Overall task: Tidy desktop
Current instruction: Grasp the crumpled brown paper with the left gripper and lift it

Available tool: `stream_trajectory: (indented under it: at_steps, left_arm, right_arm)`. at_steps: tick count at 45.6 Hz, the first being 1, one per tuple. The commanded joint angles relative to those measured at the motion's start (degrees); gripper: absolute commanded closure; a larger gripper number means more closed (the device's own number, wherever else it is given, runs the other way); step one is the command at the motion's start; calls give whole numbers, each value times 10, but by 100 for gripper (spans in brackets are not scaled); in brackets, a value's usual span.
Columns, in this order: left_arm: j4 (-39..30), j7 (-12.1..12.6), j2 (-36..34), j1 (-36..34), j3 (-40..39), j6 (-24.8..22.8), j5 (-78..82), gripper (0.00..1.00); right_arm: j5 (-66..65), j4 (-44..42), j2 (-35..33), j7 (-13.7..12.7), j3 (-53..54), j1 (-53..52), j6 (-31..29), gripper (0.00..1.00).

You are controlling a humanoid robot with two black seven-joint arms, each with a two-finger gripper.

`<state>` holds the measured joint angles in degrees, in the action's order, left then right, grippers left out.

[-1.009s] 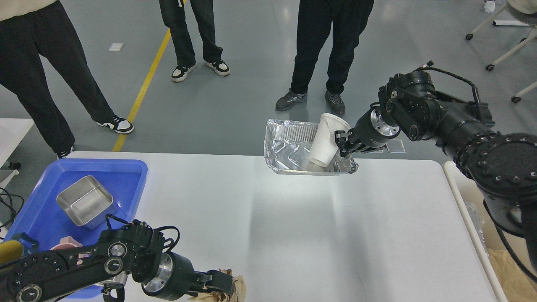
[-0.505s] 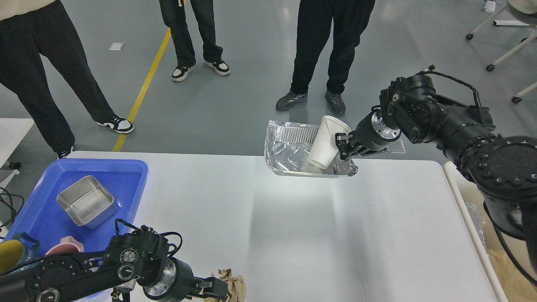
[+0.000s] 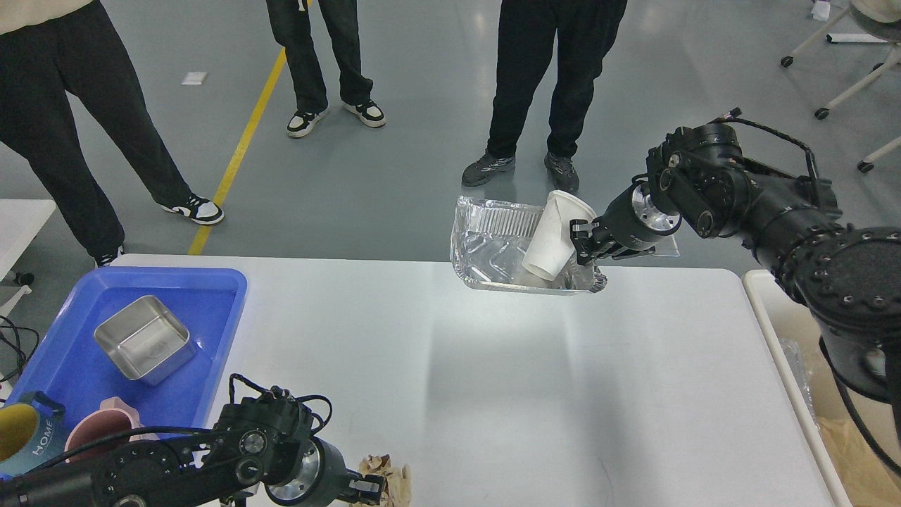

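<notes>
Up at the far edge of the large white rectangular desktop, the right gripper is clamped on the near right rim of a crinkled silver foil tray, which is tilted with its open side toward the camera and hangs at the table's far edge. Inside that tray leans a white paper cup, tipped over with its mouth up and to the right, its side just beside the black fingers. The desktop itself fills the middle and lower part of the view, smooth and matte, with a faint scuff near its front. On its left end sits a blue plastic tray holding a square stainless steel container, with a pink cup at its near corner and a teal and yellow cup beside that cup at the frame's left edge. Low at the front edge, the left gripper reaches right toward a crumpled wad of brown paper and touches it; whether its fingers are closed on the wad I cannot tell, since they are seen small and dark. A beige bin stands just beside the table's right end. Three people's legs stand on the grey floor beyond.
</notes>
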<state>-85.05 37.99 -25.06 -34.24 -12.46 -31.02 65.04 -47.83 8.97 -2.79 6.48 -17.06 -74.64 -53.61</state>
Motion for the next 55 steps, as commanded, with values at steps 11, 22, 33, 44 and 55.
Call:
stream_trajectory:
  at_steps: [11, 22, 33, 44, 55]
  left_arm:
    - [0, 4, 5, -12, 17, -19, 13, 100]
    - [-30, 4, -46, -16, -40, -65, 7, 100]
    - [-123, 24, -191, -75, -217, -184, -116, 100]
    - [-78, 26, -368, -366, -241, -240, -370, 100]
    - [-26, 25, -390, -520, -187, -240, -416, 100]
  right_arm:
    - [0, 2, -7, 2, 3, -1, 0, 100]
    - [0, 2, -6, 2, 4, -2, -1, 100]
    - [0, 2, -5, 2, 4, -7, -3, 100]
    - [0, 2, 9, 1, 3, -11, -4, 100]
    - [0, 2, 18, 0, 3, -17, -5, 100]
